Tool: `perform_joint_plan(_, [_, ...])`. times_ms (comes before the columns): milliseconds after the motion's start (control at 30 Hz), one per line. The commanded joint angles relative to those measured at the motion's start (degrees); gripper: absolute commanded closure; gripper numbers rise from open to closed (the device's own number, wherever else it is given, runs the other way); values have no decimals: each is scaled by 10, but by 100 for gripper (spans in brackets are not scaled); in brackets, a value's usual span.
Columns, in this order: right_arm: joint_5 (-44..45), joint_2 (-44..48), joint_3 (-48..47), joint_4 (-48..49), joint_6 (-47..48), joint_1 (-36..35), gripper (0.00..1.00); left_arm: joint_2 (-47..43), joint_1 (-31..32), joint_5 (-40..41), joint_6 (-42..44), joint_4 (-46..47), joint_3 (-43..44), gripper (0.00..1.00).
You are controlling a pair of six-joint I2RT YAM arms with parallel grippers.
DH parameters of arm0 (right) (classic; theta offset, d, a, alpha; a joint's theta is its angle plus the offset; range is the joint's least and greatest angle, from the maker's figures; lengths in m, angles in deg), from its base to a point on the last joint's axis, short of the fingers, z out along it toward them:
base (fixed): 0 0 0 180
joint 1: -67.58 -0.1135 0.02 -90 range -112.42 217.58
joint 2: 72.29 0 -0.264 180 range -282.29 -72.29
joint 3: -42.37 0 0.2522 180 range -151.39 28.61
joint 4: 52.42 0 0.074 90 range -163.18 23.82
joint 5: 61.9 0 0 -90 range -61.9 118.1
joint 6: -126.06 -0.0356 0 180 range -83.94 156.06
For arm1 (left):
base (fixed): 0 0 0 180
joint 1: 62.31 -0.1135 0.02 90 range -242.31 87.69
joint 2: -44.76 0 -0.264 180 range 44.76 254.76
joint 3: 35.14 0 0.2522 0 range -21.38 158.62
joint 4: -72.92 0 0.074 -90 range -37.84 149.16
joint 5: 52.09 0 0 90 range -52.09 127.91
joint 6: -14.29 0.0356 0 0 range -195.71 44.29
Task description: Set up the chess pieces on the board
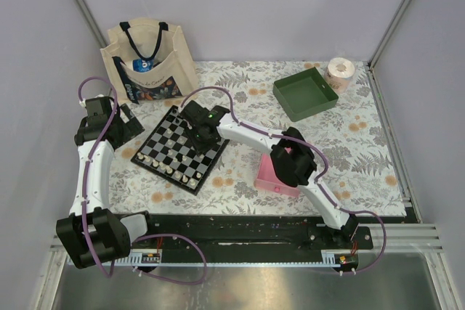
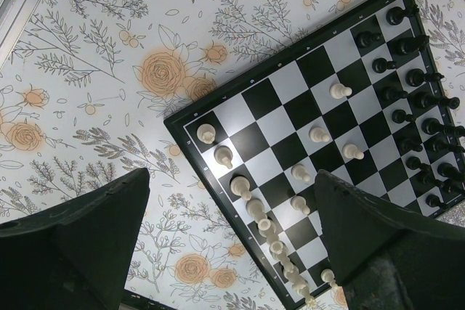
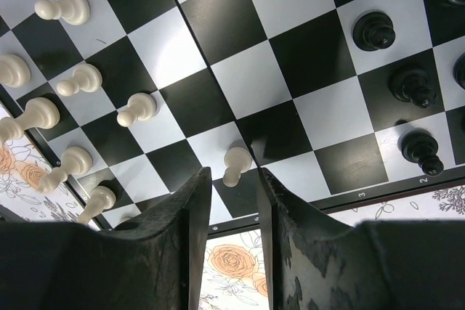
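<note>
The board (image 1: 174,143) lies left of centre on the floral cloth. Cream-white chess pieces (image 2: 263,219) line its near edge, with a few pawns further in. Black chess pieces (image 2: 414,99) fill the far side. My right gripper (image 3: 231,173) hangs low over the board's (image 3: 254,78) edge. Its fingers stand narrowly apart on either side of one white pawn (image 3: 236,161), with a gap showing on each side. The pawn stands on a white square. Other white pawns (image 3: 80,78) and black pieces (image 3: 374,30) surround it. My left gripper (image 2: 232,179) is wide open above the cloth to the left of the board, holding nothing.
A canvas tote bag (image 1: 149,59) stands at the back left. A green tray (image 1: 305,94) and a paper roll (image 1: 340,72) sit at the back right. A pink tray (image 1: 275,178) lies under the right arm's elbow.
</note>
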Motion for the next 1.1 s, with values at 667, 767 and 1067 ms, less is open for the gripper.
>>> perform_joint_plan(667, [-5,-7,-24,-2,5,-3,67,2,-3,-7,7,13,19,1])
perform_joint_plan(767, [-6,-11,-27,-3,6,-3,67,1,-3,-7,7,13,19,1])
perform_joint_plan(1067, [-10,-20,-38,-9,7,-3,68,3,-3,-9,7,13,19,1])
